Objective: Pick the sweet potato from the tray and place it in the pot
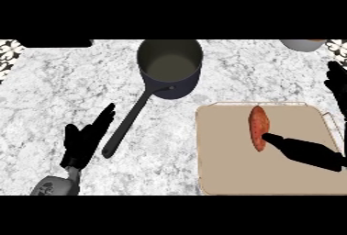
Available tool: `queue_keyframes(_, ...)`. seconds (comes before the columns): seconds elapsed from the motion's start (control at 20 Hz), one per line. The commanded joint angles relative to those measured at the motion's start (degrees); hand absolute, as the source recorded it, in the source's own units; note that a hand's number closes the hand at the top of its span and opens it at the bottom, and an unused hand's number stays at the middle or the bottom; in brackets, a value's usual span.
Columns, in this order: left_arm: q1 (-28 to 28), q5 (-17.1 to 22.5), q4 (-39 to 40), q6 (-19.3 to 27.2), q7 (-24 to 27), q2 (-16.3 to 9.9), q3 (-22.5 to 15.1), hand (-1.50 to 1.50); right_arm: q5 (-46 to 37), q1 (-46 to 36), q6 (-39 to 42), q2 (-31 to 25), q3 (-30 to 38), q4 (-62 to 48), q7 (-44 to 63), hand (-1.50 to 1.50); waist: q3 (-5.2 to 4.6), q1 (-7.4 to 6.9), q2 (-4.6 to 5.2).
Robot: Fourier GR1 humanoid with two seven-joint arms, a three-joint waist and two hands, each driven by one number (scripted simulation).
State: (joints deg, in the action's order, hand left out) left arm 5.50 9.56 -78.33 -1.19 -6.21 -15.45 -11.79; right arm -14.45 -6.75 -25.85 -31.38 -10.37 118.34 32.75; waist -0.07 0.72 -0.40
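An orange-brown sweet potato (258, 127) lies lengthwise on the beige tray (230, 174) at the right. The dark pot (169, 62) stands at the top centre, showing a bare inside, its long black handle (129, 124) running down and to the left. My right hand (305, 150) comes in from the right edge, open. Its thumb stretches across the tray with the tip at the potato's lower end, and its fingers (336, 87) stand straight, well to the potato's right. My left hand (85, 140) rests open at the lower left, just left of the handle's end.
The counter (61, 87) is speckled grey-white marble. A grey bowl-like object (301, 44) sits at the top right edge and a black object (54, 43) at the top left. Bare counter lies between the pot and the tray.
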Motion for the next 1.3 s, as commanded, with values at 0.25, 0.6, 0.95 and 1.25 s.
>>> queue_keyframes(0.25,-1.5,-0.2,-2.3,-1.5,-2.1,0.0,0.1,0.0,6.5,-7.7,7.7,1.3,2.2,-4.0,19.8,-1.5,0.05,-1.29,0.42)
queue_keyframes(0.6,-1.0,-1.0,1.9,-2.6,1.2,0.5,1.1,0.0,11.6,-5.1,19.1,0.7,-3.3,-12.0,16.3,-1.5,0.07,-0.96,0.52)
queue_keyframes(0.95,-1.0,-5.0,-2.6,0.1,-3.0,4.3,-0.2,0.0,5.6,-2.3,19.4,5.5,0.4,-20.4,5.6,-1.5,0.1,-0.92,0.41)
queue_keyframes(1.25,-1.8,-3.9,-2.3,-3.8,-2.8,3.4,3.2,0.0,9.5,3.0,24.5,3.9,9.8,-17.2,-0.9,-1.5,0.08,-0.63,0.35)
